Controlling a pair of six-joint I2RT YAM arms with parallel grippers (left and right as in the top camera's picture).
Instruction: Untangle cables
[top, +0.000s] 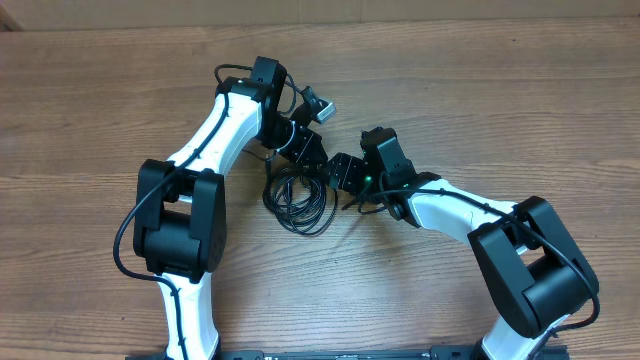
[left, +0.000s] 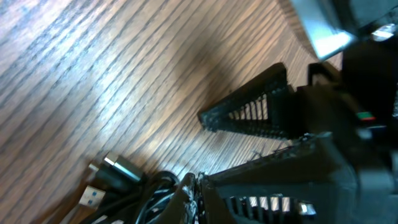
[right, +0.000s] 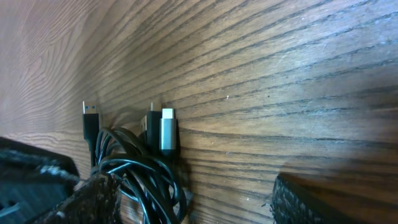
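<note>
Cables (top: 298, 190): lie bunched in loose black loops on the wooden worktop (top: 480, 90), about mid-width, between the two grippers. Form a rough oval seen from overhead, with strands crossing thickly at the far end of the bunch and thinning toward the near rim.

Plug ends, in the right wrist view: rest flat on the wood, side by side, pointing away from the tangle. USB plug (right: 90, 118) with a blue insert, a little apart at the left of that view. Silver-sleeved plug (right: 168, 132), touching a black plug (right: 151, 124) just beside it.

Left gripper (left: 196, 186): comes in at the far side of the bunch, clenched, tip right against the tangle. Cannot tell whether a strand sits pinched in it.

Right gripper (right: 189, 186): comes in from the right side of the bunch, released, jaws wide, ribbed fingers (right: 311, 202) at the bottom corners of its own view. Straddles the edge of the bunch, loops close against the finger at the left of that view, bare wood toward the other. Grasps nothing. Shows both ribbed fingers in the left wrist view, one of them right by the left gripper's tip.

Left arm (top: 215, 130) and right arm (top: 450, 205): white and black, bend in from the near corners toward the middle of the worktop.
</note>
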